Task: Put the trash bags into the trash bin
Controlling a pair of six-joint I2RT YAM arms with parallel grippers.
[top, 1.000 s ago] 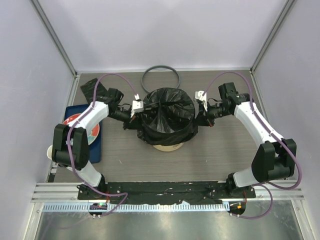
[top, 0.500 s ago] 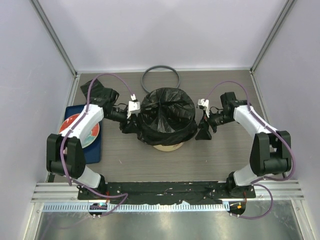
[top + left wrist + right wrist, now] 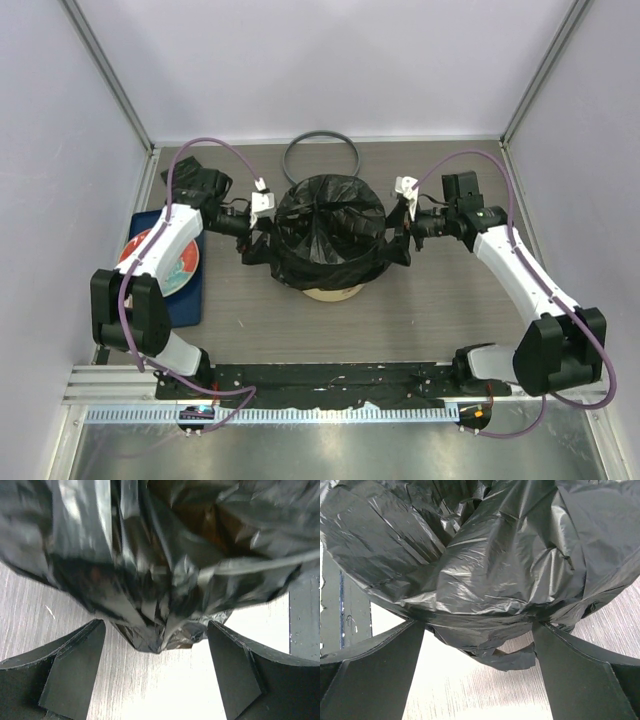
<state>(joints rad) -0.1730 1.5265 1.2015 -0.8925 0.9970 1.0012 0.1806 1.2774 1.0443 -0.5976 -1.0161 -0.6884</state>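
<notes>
The trash bin (image 3: 333, 293) stands mid-table, only its cream base showing under a crinkly black trash bag (image 3: 330, 232) draped over its mouth and sides. My left gripper (image 3: 254, 240) is at the bin's left side, open. In the left wrist view its fingers (image 3: 75, 667) stand wide apart, and the bag's hanging hem (image 3: 160, 635) is loose between them. My right gripper (image 3: 400, 240) is at the bin's right side, open too. The right wrist view has the bag (image 3: 485, 565) bulging above spread fingers (image 3: 575, 675), with a loose flap (image 3: 512, 657) untouched.
A dark grey ring (image 3: 322, 155) lies on the table behind the bin. At the left a blue tray (image 3: 195, 295) carries a red and white plate (image 3: 170, 265). Metal frame posts and pale walls close in the sides and back.
Both grippers went from shut on the bag's edges to open, letting the film go. The right gripper dipped down and away, then came back up beside the bin.
</notes>
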